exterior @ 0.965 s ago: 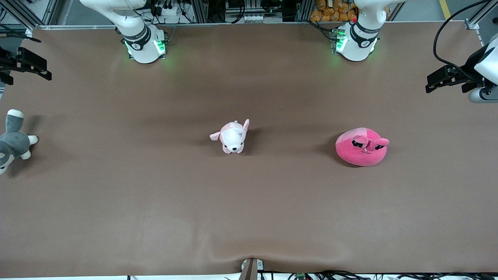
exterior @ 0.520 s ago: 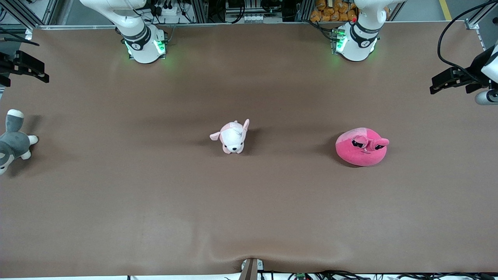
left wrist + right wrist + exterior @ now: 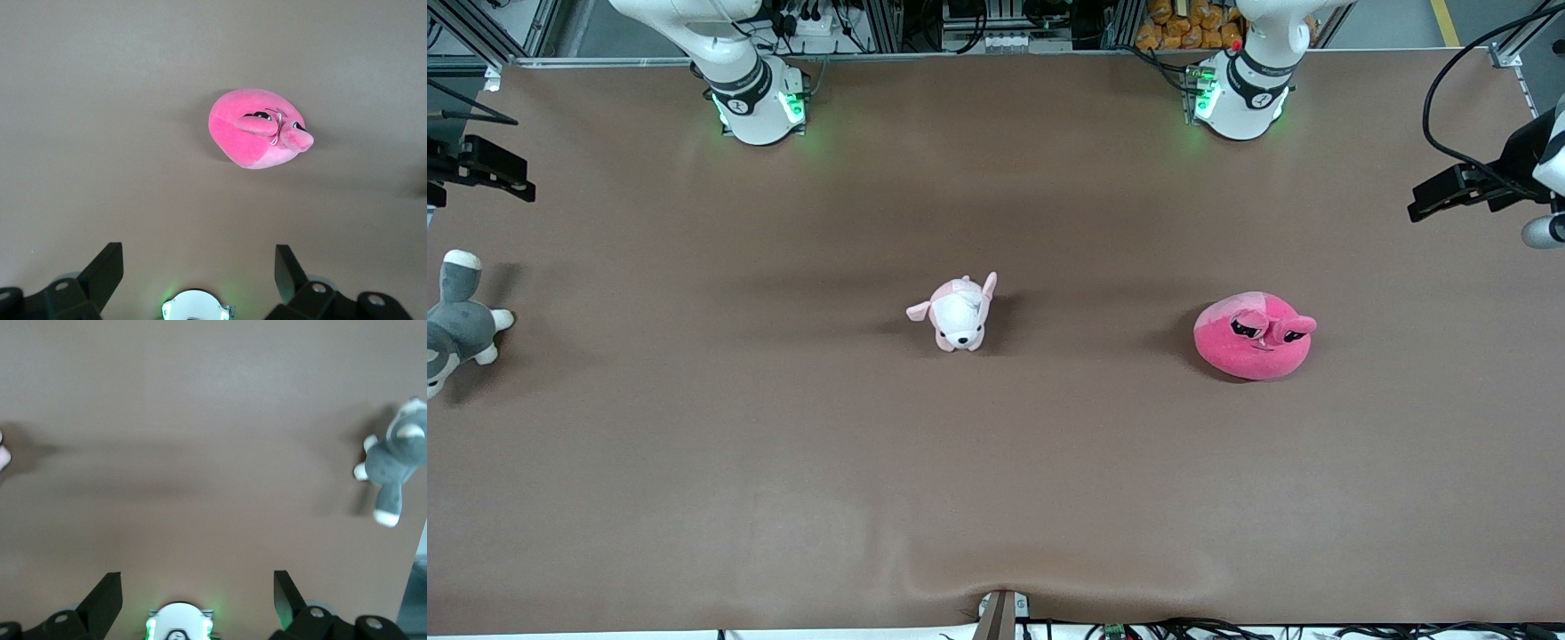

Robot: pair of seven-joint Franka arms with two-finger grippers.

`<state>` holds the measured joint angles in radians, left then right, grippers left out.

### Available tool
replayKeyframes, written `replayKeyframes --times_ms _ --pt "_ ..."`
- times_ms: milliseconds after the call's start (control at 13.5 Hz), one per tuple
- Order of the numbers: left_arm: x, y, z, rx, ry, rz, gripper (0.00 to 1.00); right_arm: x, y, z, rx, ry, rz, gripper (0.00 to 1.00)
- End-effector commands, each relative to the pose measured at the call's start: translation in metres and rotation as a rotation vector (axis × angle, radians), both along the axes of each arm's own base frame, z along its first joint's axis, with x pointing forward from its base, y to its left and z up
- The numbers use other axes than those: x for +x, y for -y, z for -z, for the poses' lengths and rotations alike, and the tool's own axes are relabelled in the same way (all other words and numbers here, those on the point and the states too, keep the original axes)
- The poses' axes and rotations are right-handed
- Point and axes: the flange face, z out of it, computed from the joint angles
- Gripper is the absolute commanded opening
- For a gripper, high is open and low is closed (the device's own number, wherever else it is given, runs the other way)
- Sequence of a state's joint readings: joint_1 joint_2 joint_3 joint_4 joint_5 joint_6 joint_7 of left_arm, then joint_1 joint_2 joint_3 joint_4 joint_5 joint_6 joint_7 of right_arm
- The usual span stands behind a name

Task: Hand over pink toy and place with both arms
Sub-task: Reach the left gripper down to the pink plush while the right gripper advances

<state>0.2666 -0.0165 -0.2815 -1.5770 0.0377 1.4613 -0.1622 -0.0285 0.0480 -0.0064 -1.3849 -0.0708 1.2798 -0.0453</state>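
Left wrist view: hot-pink round plush blob toy (image 3: 257, 130) with droopy stalked eyes lies on brown table mat (image 3: 100, 100), ahead of left gripper (image 3: 197, 267), jaws spread, nothing held. Likely light, squashy, non-slip; pinch across body. Right gripper (image 3: 197, 587) released, waiting apart.

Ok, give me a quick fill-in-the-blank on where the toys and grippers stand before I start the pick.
1. The pink toy lies toward the ____ arm's end of the table.
2. The puppy plush sits between the pink toy and the ____ plush.
3. Both the left gripper and the right gripper have their fingers ____.

Missing words: left; husky; open
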Motion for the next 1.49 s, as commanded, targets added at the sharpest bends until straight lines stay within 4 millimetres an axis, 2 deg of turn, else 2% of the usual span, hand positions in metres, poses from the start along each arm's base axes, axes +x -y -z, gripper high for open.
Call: replayKeyframes --times_ms 0,149,297,594,668,817,891,1040,1114,1262,1411 --pt "0.003 -0.003 0.003 -0.006 -0.010 -0.068 1.00 -0.001 -0.016 -0.002 -0.035 0.011 0.191 1.00" --pt "0.007 -0.014 0.011 -0.006 -0.014 -0.137 1.00 -0.001 -0.044 -0.001 -0.035 0.015 0.229 1.00" --pt "0.013 -0.018 0.024 -0.011 -0.036 -0.186 1.00 -0.002 -0.056 -0.001 0.022 0.006 0.259 1.00" --pt "0.029 -0.023 0.074 0.016 -0.108 -0.445 1.00 0.005 -0.086 0.009 0.141 -0.050 0.469 1.00" --pt "0.034 -0.018 0.083 0.031 -0.112 -0.561 1.00 0.006 -0.095 0.011 0.159 -0.071 0.529 1.00" --pt "0.040 0.008 0.099 0.029 -0.129 -0.835 1.00 0.005 -0.109 0.013 0.163 -0.099 0.633 1.00" --pt "0.041 0.014 0.109 0.038 -0.140 -0.928 1.00 0.005 -0.119 0.013 0.156 -0.107 0.666 1.00" --pt "0.044 0.014 0.129 0.005 -0.175 -1.024 1.00 0.006 -0.131 0.016 0.150 -0.139 0.788 1.00" --pt "0.045 0.019 0.139 -0.050 -0.203 -1.109 1.00 0.007 -0.137 0.017 0.159 -0.164 0.858 1.00" --pt "0.045 0.027 0.161 -0.039 -0.197 -1.283 1.00 0.014 -0.145 0.014 0.202 -0.173 0.925 1.00" --pt "0.044 0.033 0.182 -0.034 -0.192 -1.337 1.00 0.017 -0.170 0.017 0.213 -0.172 0.975 1.00"
